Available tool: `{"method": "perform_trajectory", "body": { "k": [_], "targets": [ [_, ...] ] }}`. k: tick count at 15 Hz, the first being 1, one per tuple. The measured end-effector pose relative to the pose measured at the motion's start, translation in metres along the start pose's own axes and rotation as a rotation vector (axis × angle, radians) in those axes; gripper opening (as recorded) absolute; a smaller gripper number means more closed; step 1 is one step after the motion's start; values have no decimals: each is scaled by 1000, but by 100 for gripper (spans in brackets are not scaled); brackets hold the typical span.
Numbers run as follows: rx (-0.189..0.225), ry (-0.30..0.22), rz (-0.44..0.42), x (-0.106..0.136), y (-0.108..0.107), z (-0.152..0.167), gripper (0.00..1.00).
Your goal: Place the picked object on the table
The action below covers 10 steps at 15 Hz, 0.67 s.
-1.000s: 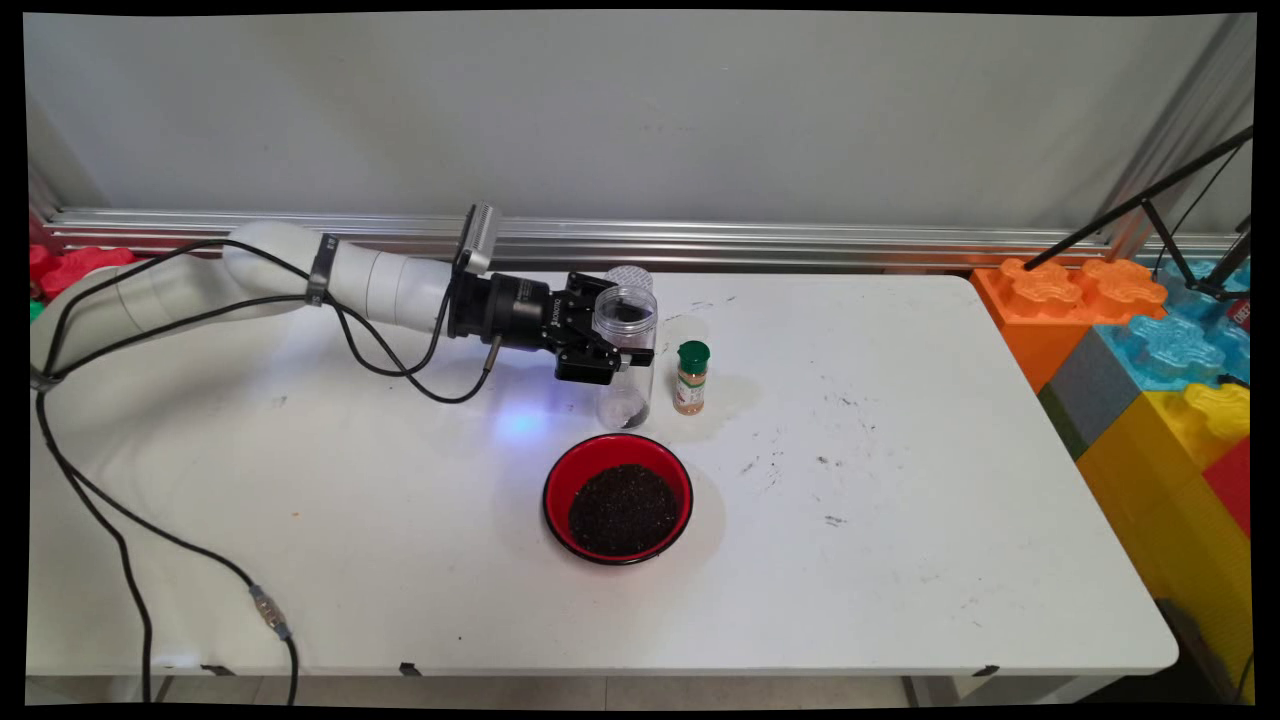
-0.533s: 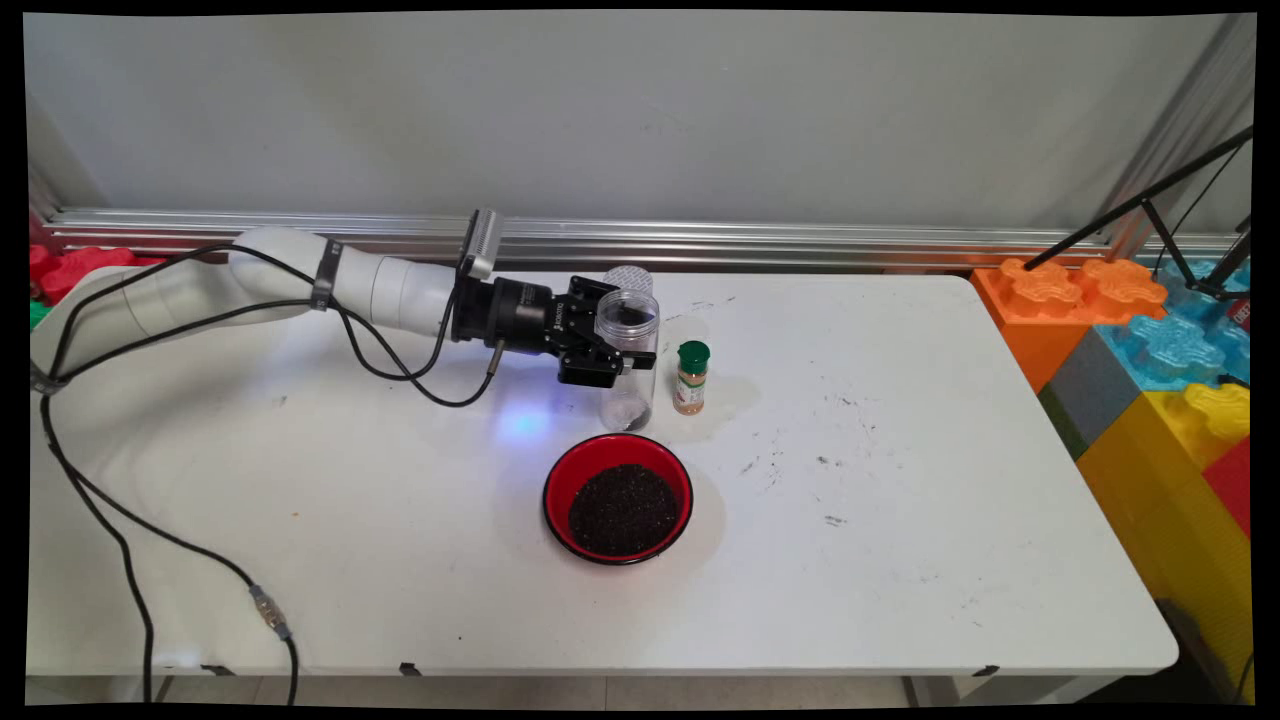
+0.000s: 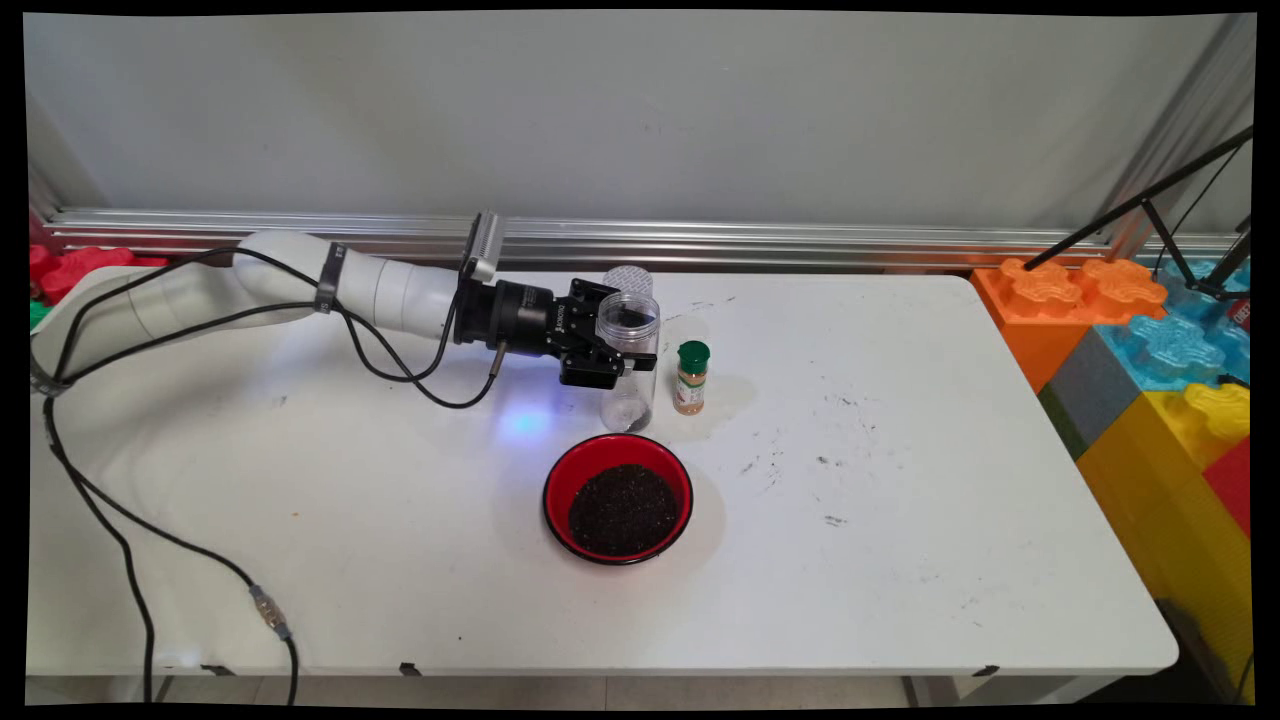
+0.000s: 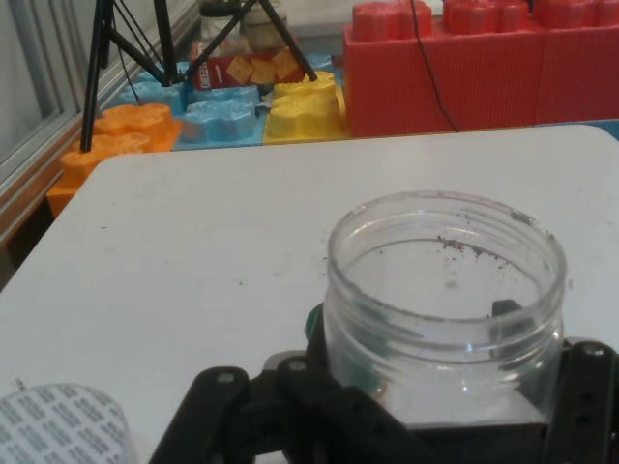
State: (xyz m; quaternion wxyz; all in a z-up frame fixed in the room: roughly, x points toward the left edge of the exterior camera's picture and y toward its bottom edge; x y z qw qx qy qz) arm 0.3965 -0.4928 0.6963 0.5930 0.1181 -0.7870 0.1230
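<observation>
Cables (image 3: 90, 480) hang black at far left of the main view, looping down over the white table (image 3: 900, 520) toward the lower left edge. Moving right, we see the white arm (image 3: 300, 290) reaching in from upper left, roughly level, w/ the black gripper (image 3: 612, 350) at its end, just left of frame centre.

Gripper fingers are pinched on a clear plastic jar (image 3: 629, 360): one finger (image 3: 590, 375) shows on the jar's near side, the other sits behind it, so the jar is held between them at about mid-height. Jar is upright, lidless, w/ a bit of dark residue at the bottom; we can't tell if its base touches the table. In the hand view the jar (image 4: 445, 300) fills lower centre-right, mouth open toward us, dark specks on the inner wall, and the gripper (image 4: 426, 406) linkage wraps both sides of it at the bottom edge.

Behind the jar in the main view lies a white patterned lid (image 3: 628, 277), flat on the table; hand view has it at lower left (image 4: 58, 425).

Just right of the jar stands a small spice bottle (image 3: 691, 378) w/ green cap, upright, apart from the jar. Below both, centre frame, sits a red bowl (image 3: 560, 480) filled w/ dark granules (image 3: 622, 508).

Far right: coloured big blocks (image 3: 1150, 330) beside the table, w/ a black tripod (image 3: 1150, 205) above them.
</observation>
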Motion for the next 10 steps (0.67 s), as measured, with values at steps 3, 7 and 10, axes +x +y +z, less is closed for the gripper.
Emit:
{"method": "perform_trajectory", "body": {
  "k": [3, 7, 10],
  "targets": [
    [1, -1, -2, -1, -1, 0, 0],
    [2, -1, -2, -3, -1, 1, 100],
    [1, 2, 0, -3, -2, 0, 100]
  ]
}}
